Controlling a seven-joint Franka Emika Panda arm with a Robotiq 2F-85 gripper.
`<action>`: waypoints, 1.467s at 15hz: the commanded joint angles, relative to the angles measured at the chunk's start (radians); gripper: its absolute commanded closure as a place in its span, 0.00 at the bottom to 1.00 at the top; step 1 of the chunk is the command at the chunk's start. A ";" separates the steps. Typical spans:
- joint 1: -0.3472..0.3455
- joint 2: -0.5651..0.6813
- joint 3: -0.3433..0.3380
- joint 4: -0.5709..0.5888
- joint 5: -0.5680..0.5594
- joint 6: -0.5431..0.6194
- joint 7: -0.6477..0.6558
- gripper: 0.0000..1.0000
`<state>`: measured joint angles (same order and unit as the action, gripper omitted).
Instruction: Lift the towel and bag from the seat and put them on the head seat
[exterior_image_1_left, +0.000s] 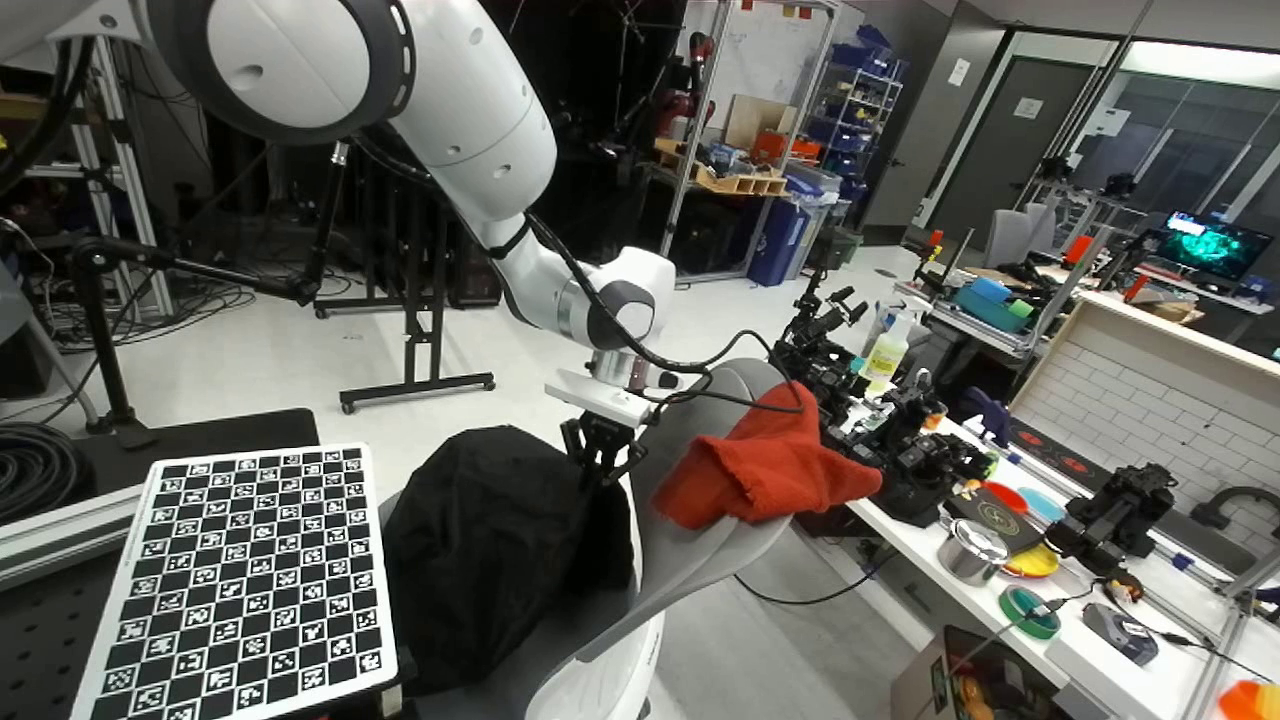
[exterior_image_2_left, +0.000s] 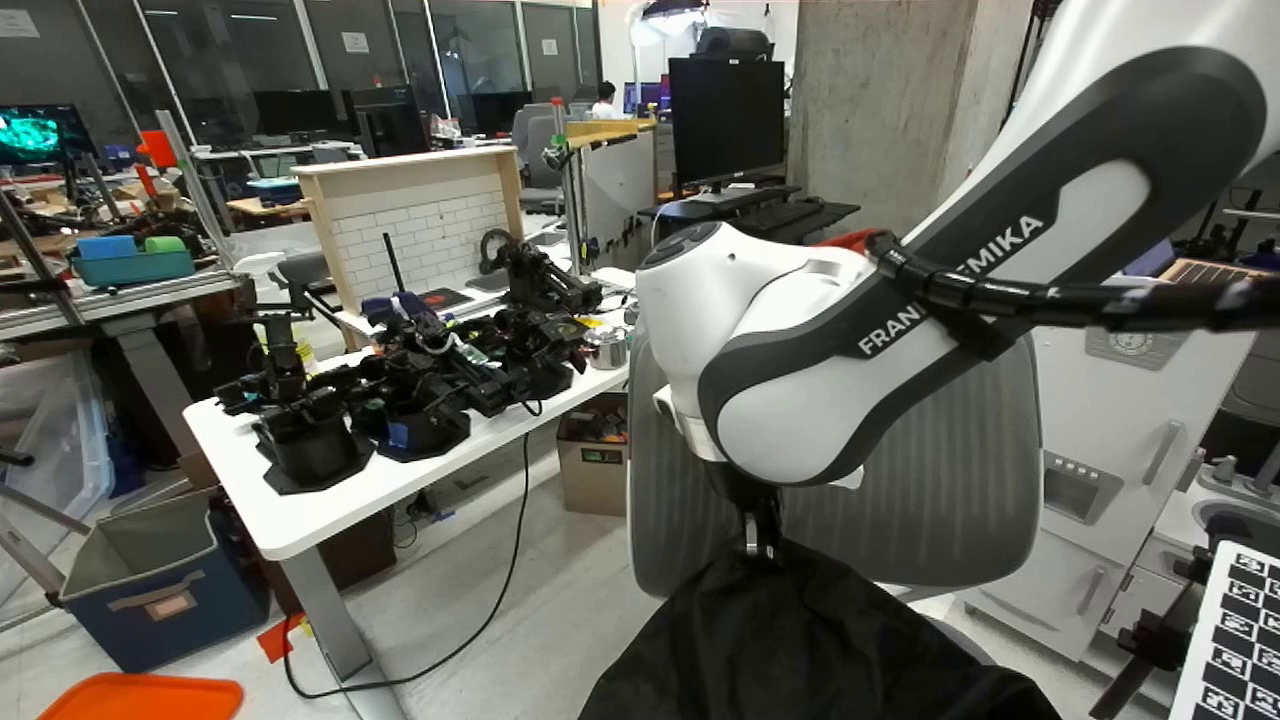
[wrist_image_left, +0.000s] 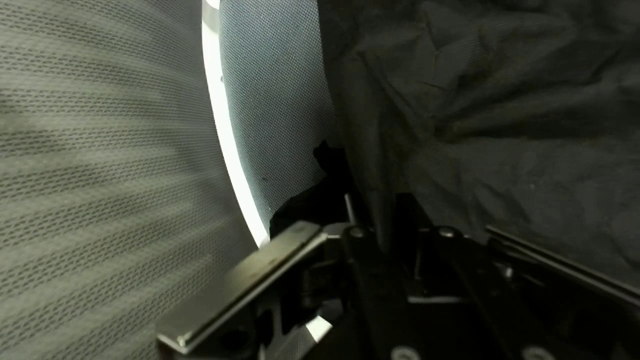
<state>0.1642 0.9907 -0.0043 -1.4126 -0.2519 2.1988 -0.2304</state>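
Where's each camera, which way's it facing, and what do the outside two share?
Exterior view: off the arm, looking past the checkered board at the chair and red towel; arm and gripper show.
Exterior view: outside, facing the backrest over the black bag; arm and gripper show.
Wrist view: on the wrist, looking past the fingers at black bag and backrest; no arm links show.
Both exterior views share arm, gripper, chair, black bag and checkered board.

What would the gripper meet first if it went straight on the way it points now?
More of the black bag: the gripper points down at it, a fold seemingly pinched in its grip. Beneath, the grey chair seat would probably come next, though depth is unclear.
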 joint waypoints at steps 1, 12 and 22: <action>-0.007 0.011 0.005 0.021 -0.021 0.004 0.001 1.00; 0.046 -0.092 0.004 -0.028 -0.052 0.019 0.022 1.00; 0.076 -0.193 0.004 -0.010 -0.099 0.007 0.044 1.00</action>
<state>0.2427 0.8514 -0.0010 -1.4093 -0.3234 2.1994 -0.2039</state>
